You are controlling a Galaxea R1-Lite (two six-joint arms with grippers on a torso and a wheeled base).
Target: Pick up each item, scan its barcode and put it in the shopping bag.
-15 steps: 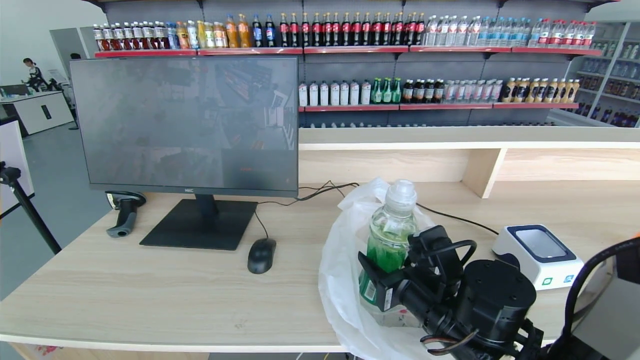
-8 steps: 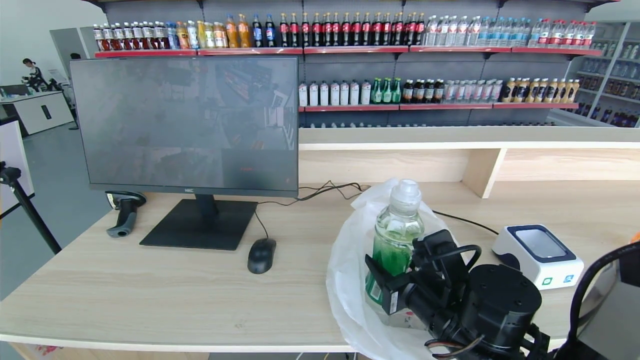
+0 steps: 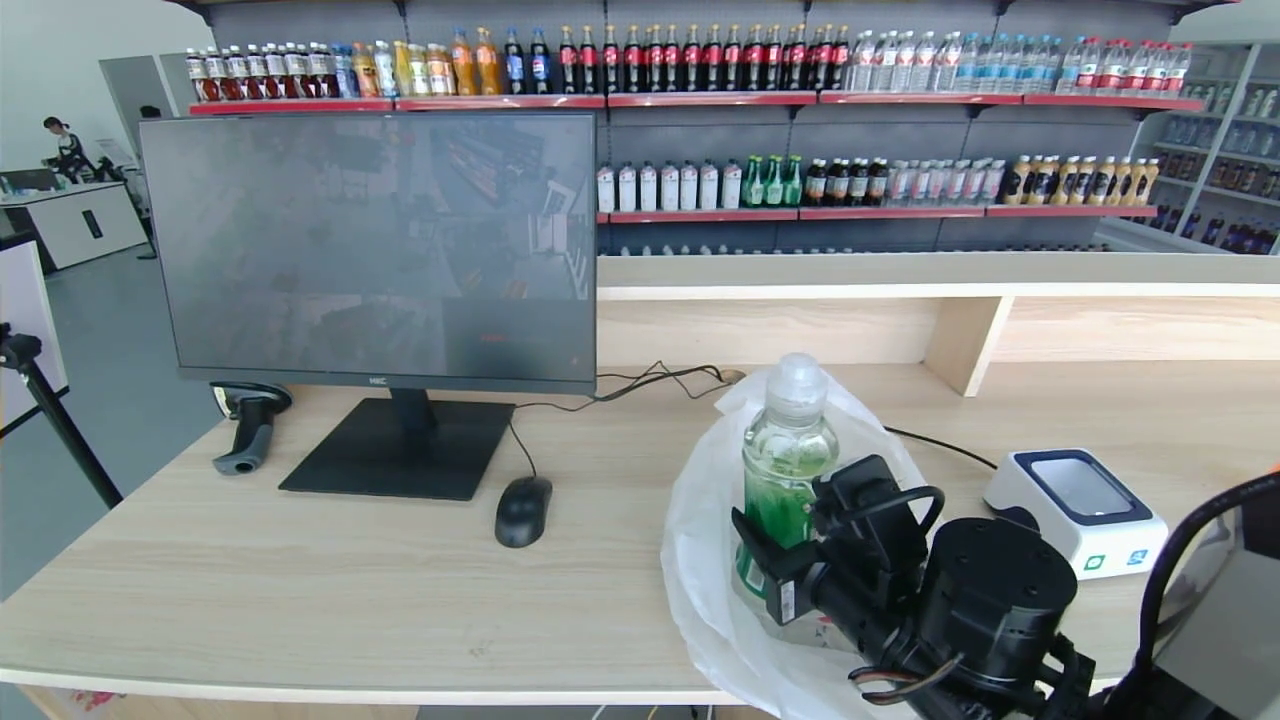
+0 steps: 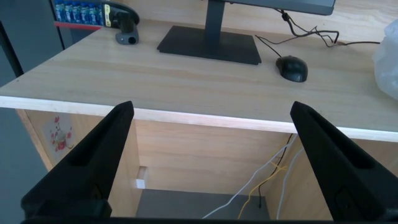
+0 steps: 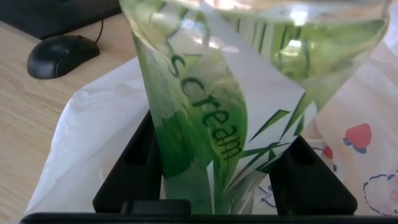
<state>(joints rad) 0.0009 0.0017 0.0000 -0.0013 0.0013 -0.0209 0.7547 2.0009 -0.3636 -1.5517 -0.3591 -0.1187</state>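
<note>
A clear bottle (image 3: pixel 787 470) with a green label and a white cap stands upright inside the mouth of the white plastic shopping bag (image 3: pixel 700 560) at the counter's front right. My right gripper (image 3: pixel 775 560) is shut on the bottle's lower body. In the right wrist view the bottle (image 5: pixel 249 106) sits between the black fingers (image 5: pixel 134 165), with the bag (image 5: pixel 81 137) spread beneath it. The white barcode scanner (image 3: pixel 1075 510) lies to the right of the bag. My left gripper (image 4: pixel 211 168) hangs open in front of the counter's front edge, with nothing between its fingers.
A dark monitor (image 3: pixel 375 250) on a black stand occupies the counter's left half, with a black mouse (image 3: pixel 523 510) in front and a handheld scanner (image 3: pixel 248 425) at its left. Cables run behind the bag. A raised wooden ledge (image 3: pixel 940 275) borders the back; bottle shelves stand beyond.
My right gripper has shifted slightly right and away with the bottle, which now stands a little farther back in the bag. The left arm's motion is not shown.
</note>
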